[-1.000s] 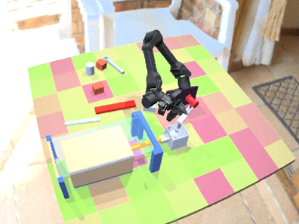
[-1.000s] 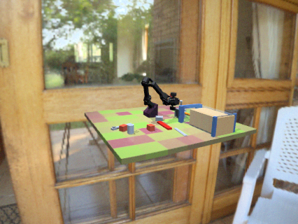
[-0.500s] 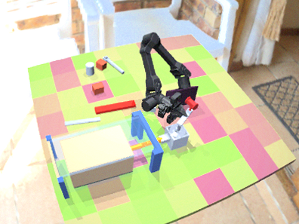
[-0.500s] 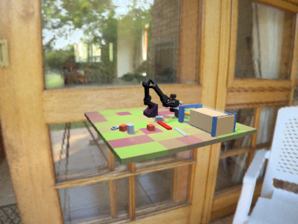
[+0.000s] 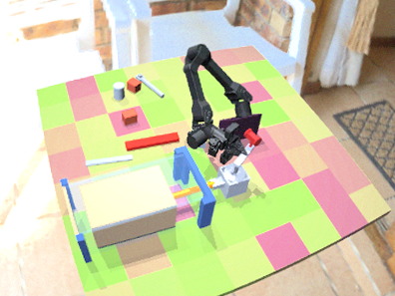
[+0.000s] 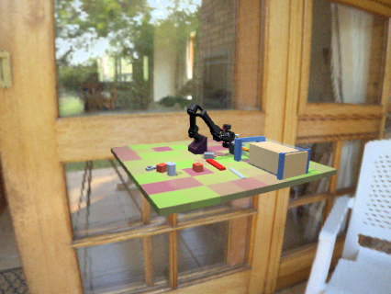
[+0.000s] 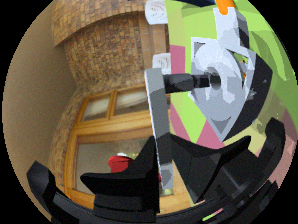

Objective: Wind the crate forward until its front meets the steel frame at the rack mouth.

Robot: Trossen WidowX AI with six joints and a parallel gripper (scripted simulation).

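Observation:
The crate (image 5: pixel 124 194) (image 6: pixel 266 156) sits flat in the clear-panelled cubby, its front a short gap behind the blue steel frame (image 5: pixel 206 212) (image 6: pixel 238 152). An orange strap (image 5: pixel 186 192) (image 7: pixel 225 6) runs from it through the frame to the grey winch (image 5: pixel 234 185) (image 7: pixel 204 59). My gripper (image 5: pixel 234 153) (image 6: pixel 231 146) (image 7: pixel 160 138) is shut on the winch handle (image 5: pixel 241 159) (image 7: pixel 159 107), a grey bar with a red knob (image 5: pixel 252 136) (image 7: pixel 119 164). The handle's dark key (image 7: pixel 185 82) points at the winch's top hole, its tip at the hole; whether it is inside I cannot tell.
A red bar (image 5: pixel 151 141) (image 6: pixel 216 164) and a white strip (image 5: pixel 109 161) (image 6: pixel 237 173) lie beside the cubby. Two red blocks (image 5: pixel 129 117) (image 5: pixel 133 84), a grey cylinder (image 5: pixel 119 91) (image 6: pixel 171 169) and a grey tool (image 5: pixel 151 87) lie farther off. A grey block (image 6: pixel 208 155) lies near the arm base.

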